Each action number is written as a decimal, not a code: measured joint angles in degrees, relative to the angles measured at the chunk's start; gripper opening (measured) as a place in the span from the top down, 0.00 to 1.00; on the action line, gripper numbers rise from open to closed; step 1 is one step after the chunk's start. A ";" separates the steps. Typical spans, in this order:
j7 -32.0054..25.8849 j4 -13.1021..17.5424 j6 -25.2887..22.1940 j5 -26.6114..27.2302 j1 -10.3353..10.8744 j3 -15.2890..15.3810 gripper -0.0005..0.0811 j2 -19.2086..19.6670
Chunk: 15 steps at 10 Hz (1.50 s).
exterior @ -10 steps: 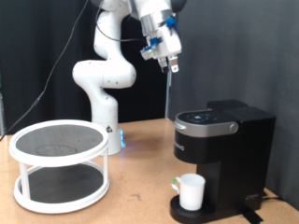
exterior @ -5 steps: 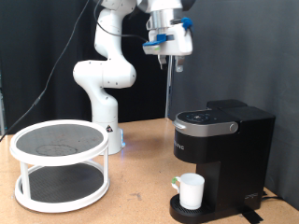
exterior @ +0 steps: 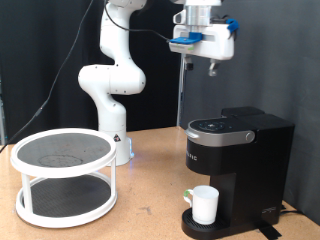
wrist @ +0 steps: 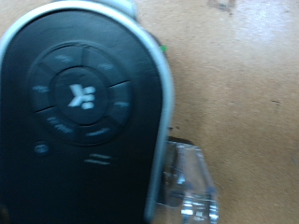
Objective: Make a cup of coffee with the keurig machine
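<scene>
keurig machine [exterior: 240, 160]: black, silver-rimmed top panel
cup [exterior: 206, 204]: plain white
two-tier rack [exterior: 64, 176]: white, dark shelves, possibly mesh
table [exterior: 150, 205]: tan wood

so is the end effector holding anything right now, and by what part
Nothing is held. The end effector hangs high above the keurig machine, apart from it; the cup stands on the drip tray.

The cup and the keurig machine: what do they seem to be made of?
The cup looks like glazed white ceramic, smooth and evenly pale, though plastic cannot be ruled out. The keurig machine looks like black moulded plastic, matte on its sides; its top panel is glossier, with a silvery rim that may be metal or plated plastic.
</scene>
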 joint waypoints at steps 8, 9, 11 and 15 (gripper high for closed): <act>4.50 3.97 6.04 -8.83 -0.07 3.80 0.09 10.22; 4.49 3.28 7.02 -8.99 -0.07 3.78 0.09 10.32; 4.42 1.37 9.28 -9.04 -0.11 3.64 0.35 10.32; 4.32 -2.12 12.28 -9.06 -0.67 3.10 0.74 10.33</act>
